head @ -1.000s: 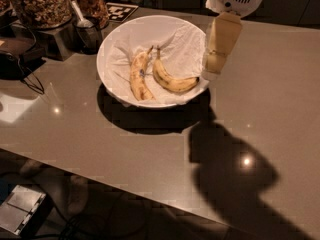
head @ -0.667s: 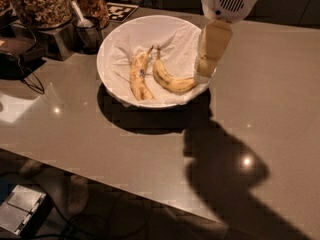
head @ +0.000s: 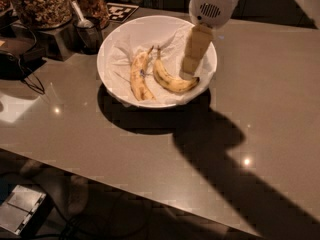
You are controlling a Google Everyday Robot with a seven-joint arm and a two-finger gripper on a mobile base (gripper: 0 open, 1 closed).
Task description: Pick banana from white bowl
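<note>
The white bowl [head: 120,36] with crumpled paper lining stands at the back of the table. Two bananas lie in it. The curved, deeper-yellow banana [head: 170,80] lies right of centre, its dark end pointing right. A straighter, paler banana [head: 137,76] lies to its left. My gripper [head: 191,64] hangs from the white arm housing [head: 214,4] over the bowl's right side, its tip just above the right end of the curved banana.
Glass jars of snacks [head: 40,1] and a metal cup with a spoon [head: 89,31] stand at the back left. A dark device with cables [head: 15,59] lies at the left. The table's front edge [head: 125,186] runs diagonally.
The arm has moved left and lower, from beside the bowl's right rim to over the bowl's inside near the curved banana. The bananas have not moved.
</note>
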